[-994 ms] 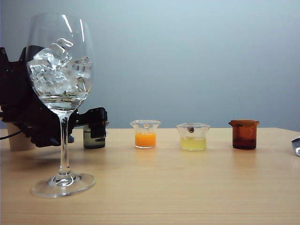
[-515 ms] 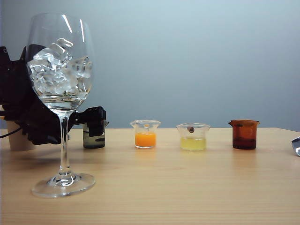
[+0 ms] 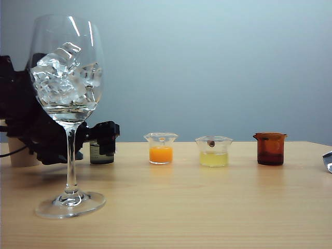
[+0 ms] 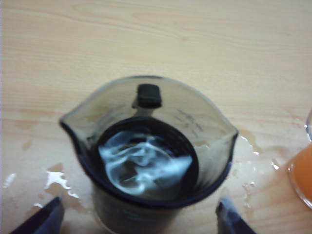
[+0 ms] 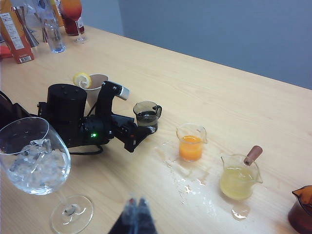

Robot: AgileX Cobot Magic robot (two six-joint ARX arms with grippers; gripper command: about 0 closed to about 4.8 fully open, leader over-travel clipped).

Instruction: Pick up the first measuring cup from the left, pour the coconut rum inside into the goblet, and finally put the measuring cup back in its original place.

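Note:
The first measuring cup (image 4: 151, 156), smoky dark grey with a flared rim, stands on the table behind the goblet's stem (image 3: 95, 154). The coconut rum (image 4: 146, 165) shows as clear liquid in its bottom. My left gripper (image 4: 139, 219) is open and straddles the cup, with a gap between each fingertip (image 4: 48, 217) and the cup's wall. The goblet (image 3: 67, 67) is a tall clear stemmed glass holding ice, standing at the front left. My right gripper (image 5: 136, 207) is shut and empty, hovering high over the table's near side, away from the cups.
Right of the dark cup stand a clear cup of orange liquid (image 3: 161, 149), a clear cup of yellow liquid (image 3: 213, 151) and an amber-brown cup (image 3: 270, 149). A paper cup (image 5: 95, 83) with a lemon slice sits behind the left arm. Spilled drops (image 5: 190, 183) wet the table.
The dark cup between the left gripper's fingers has shifted very slightly to the left in the exterior view. The other cups and the goblet have not moved.

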